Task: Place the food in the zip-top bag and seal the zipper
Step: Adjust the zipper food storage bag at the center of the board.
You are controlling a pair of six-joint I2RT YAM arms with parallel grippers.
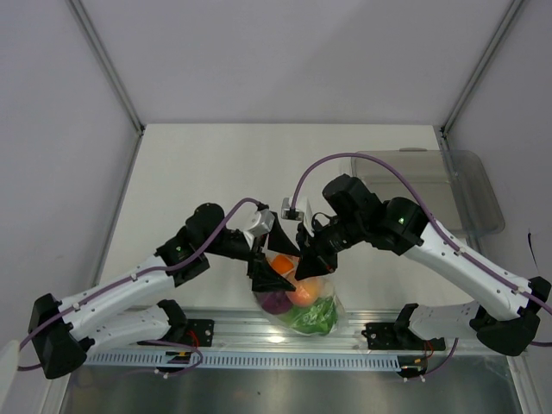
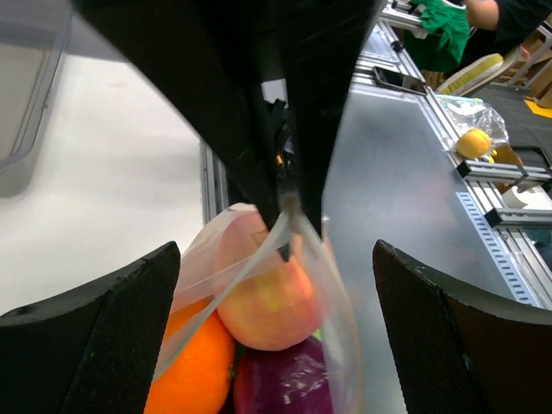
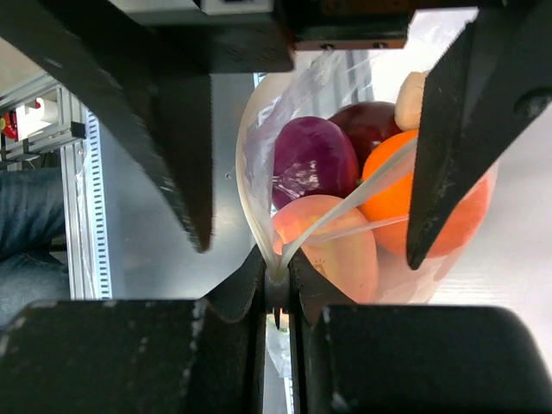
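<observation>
The zip-top bag (image 1: 302, 304) hangs over the table's front edge with the food inside. It holds an orange (image 2: 185, 371), a peach-coloured fruit (image 2: 267, 293), a purple fruit (image 3: 315, 159), a beige piece (image 3: 410, 99) and green cabbage (image 1: 312, 317). My right gripper (image 3: 278, 285) is shut on the zipper (image 3: 345, 211) at one end of the strip. Beyond the pinch the two strips spread apart. My left gripper (image 2: 276, 259) is open, its fingers (image 3: 185, 172) standing on either side of the bag's top without touching it. The radish is hidden.
A rigid clear tray (image 1: 457, 185) sits at the table's right edge. An aluminium rail (image 1: 233, 332) runs along the front under the bag. The two grippers (image 1: 285, 263) are almost touching above the bag.
</observation>
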